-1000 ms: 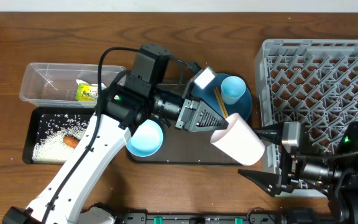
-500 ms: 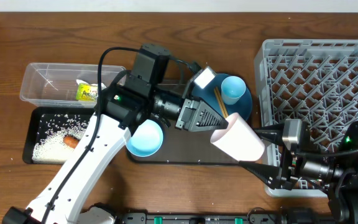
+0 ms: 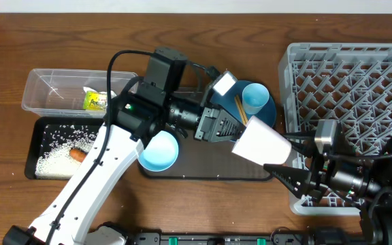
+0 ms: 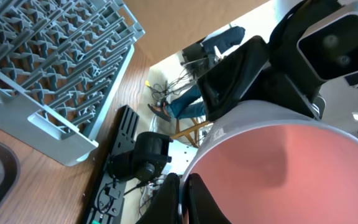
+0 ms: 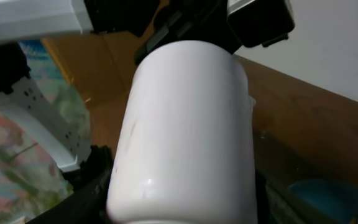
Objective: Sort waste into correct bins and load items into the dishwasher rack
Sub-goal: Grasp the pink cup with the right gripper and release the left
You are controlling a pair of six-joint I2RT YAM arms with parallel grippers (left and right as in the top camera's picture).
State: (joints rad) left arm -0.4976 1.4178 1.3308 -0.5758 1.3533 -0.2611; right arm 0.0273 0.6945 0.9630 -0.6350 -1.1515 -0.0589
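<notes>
- While your left gripper kept its closed pinch on the pinkish-white cylindrical cup at the rim, your right gripper advanced, jaws narrowing around its base.
- Contact by those jaws was evident.
- The cup hung beside the light-grey lattice plastic rack; handover appeared imminent.

The plate is partly hidden under the left arm and the pink cup. The rack is cut off by the overhead frame's right edge. The right pincer is touching the pink cup.
</notes>
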